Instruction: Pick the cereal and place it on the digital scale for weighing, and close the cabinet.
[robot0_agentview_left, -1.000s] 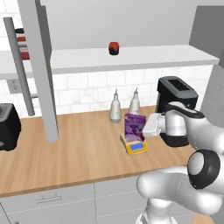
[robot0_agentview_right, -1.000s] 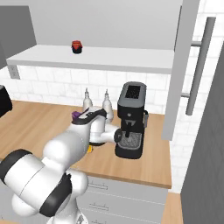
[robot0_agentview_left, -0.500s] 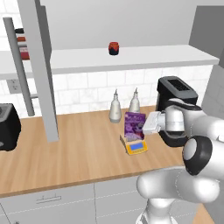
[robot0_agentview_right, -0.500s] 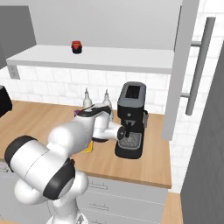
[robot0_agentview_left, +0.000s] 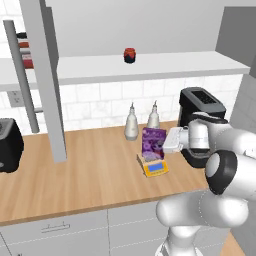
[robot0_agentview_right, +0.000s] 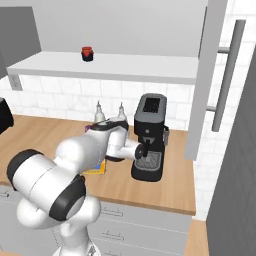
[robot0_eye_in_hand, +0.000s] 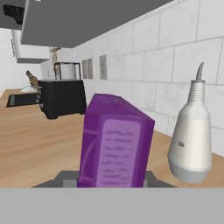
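Standing upright on the digital scale (robot0_agentview_left: 154, 167), purple cereal (robot0_agentview_left: 153, 142), near a white bottle (robot0_eye_in_hand: 191, 139). Gripper (robot0_agentview_left: 172, 140) just right; grip state unclear. Could topple if bumped.

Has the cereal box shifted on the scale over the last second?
Yes. The cereal stands upright on the digital scale, slightly closer to the two white bottles than before.

Glossy white rounded arm (robot0_agentview_left: 220, 150) segments joined by dark black joint bands.
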